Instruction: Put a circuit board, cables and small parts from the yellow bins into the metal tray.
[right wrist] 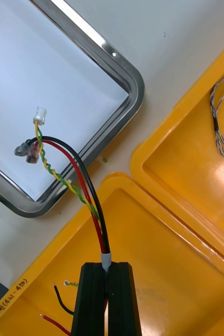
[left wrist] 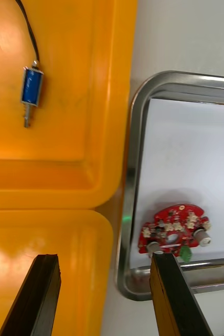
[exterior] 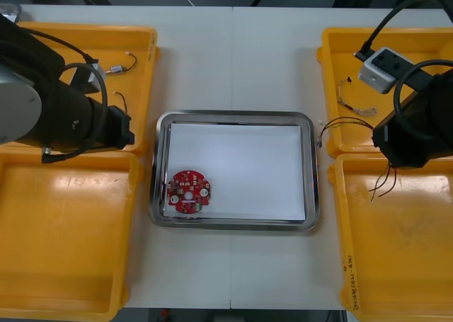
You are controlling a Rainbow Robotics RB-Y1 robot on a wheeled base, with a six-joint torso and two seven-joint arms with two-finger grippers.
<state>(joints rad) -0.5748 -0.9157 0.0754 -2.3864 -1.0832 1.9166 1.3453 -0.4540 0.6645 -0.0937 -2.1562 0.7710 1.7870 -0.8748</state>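
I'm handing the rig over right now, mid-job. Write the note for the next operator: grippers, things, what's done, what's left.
Right gripper: shut on the cable bundle (red, black, yellow), above the right yellow bins, beside the metal tray.
Left gripper: open, holding nothing, above the left yellow bins by the tray's corner.
Done: the circuit board lies in the tray.
Left: set the bundle in the tray. A twisted cable in the right far bin and a small metal part in the left far bin look like likely next picks.

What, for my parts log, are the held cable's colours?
The cable is black, red and twisted yellow-green; right wrist view.
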